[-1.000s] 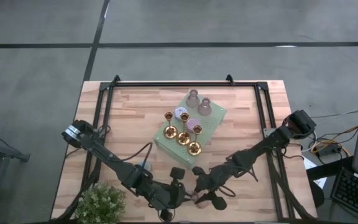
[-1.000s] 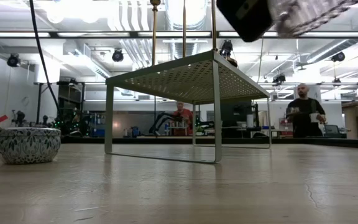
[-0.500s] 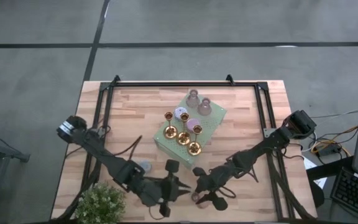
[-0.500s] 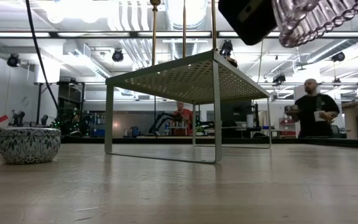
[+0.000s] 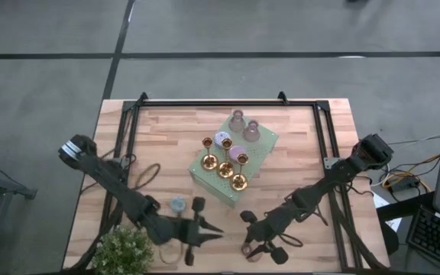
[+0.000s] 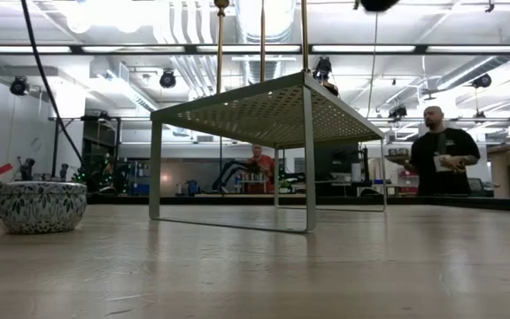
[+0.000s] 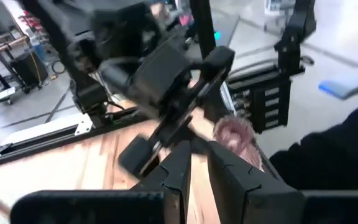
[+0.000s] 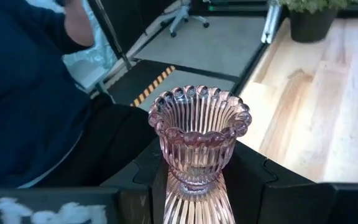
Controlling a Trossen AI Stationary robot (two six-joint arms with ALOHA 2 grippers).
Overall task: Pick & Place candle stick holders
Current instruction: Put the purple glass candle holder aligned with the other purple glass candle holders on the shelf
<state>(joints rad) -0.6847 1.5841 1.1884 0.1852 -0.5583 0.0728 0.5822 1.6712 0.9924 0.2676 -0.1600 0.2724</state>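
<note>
The pink ribbed holder (image 8: 199, 140) is cut off at the right wrist picture's lower edge — its foot and the right tool's (image 8: 197, 186) grip on it go unseen. From above it shows only as a tiny pinkish speck. The left wrist picture is smeared by blur; the left tool's (image 7: 199, 167) fingers look nearly closed, perhaps empty. In the low view both tools sit above the frame.

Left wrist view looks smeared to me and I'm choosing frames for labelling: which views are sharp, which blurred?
Left wrist view: motion-blurred throughout, even the other arm. Right wrist view: the pink holder is crisp, the background soft. Low view: sharp on the green stand, with ceiling lights glaring. High view: evenly lit and clear.
</note>
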